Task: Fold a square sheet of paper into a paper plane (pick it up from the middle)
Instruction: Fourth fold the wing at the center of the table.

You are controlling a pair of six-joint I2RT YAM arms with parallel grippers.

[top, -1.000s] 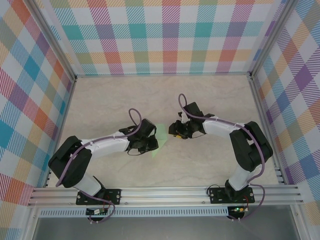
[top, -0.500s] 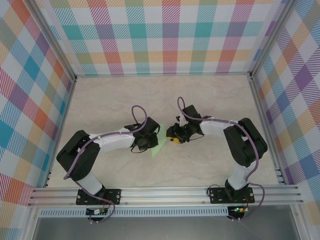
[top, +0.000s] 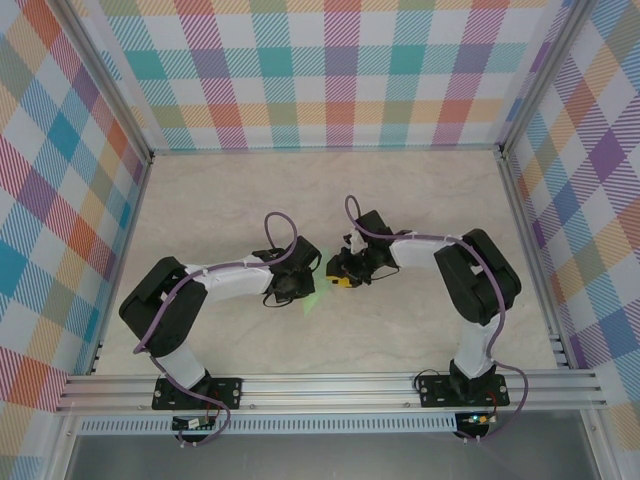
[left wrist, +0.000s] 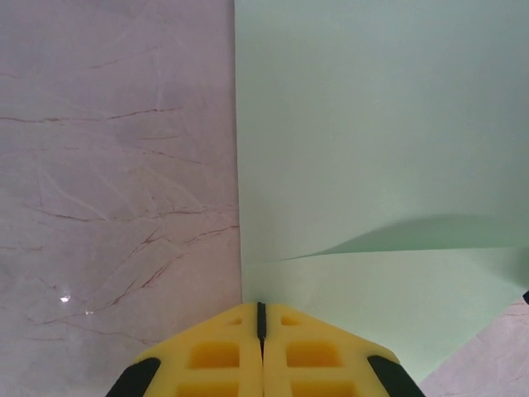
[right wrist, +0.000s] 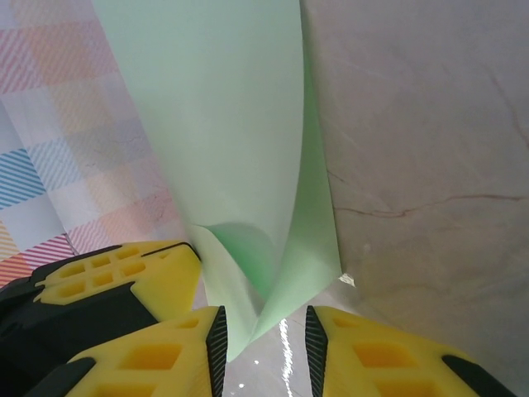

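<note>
Mint-green paper [left wrist: 372,124], yellow left claw [left wrist: 261,308], marbled beige table [left wrist: 116,165]

Table [top: 250,200] lies open beyond left gripper [left wrist: 261,318] and right gripper [right wrist: 263,331] (paper [left wrist: 372,124] between).

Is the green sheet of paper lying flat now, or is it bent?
Bent. The sheet curls up between the parted jaws of the right gripper; the left wrist view shows a ridge across it.

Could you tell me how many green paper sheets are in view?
1: the square sheet of paper, mid-table, pinched by the left gripper, one edge inside the right gripper.
</note>
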